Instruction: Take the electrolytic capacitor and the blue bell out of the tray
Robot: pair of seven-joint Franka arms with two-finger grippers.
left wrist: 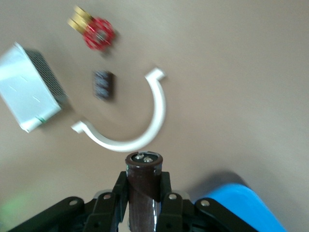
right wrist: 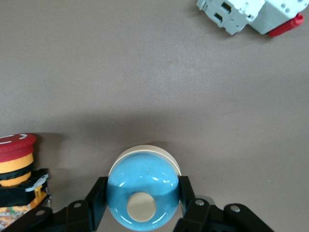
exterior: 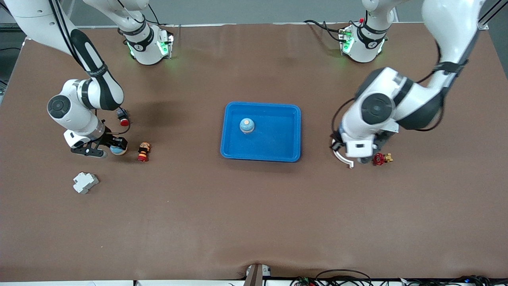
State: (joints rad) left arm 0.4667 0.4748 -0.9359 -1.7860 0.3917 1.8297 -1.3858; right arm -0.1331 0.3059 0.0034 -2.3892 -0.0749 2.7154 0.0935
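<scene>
The brown worktop (exterior: pixel 254 214) carries a blue tray (exterior: pixel 278 139) at its middle, with a blue bell (exterior: pixel 247 125) inside, toward the tray's corner nearest the right arm's base. Toward the right arm's end, the right pincer (right wrist: pixel 142 205) sits low, its fingers clamped on a second blue bell (right wrist: pixel 142 193), beside a red push-button (exterior: pixel 143 152). Toward the left arm's end, the left pincer (left wrist: pixel 143 200) grips a dark capacitor (left wrist: pixel 143 186) on its side, next to a white curved clip (left wrist: pixel 140 128) and a red valve (exterior: pixel 380 159).
</scene>
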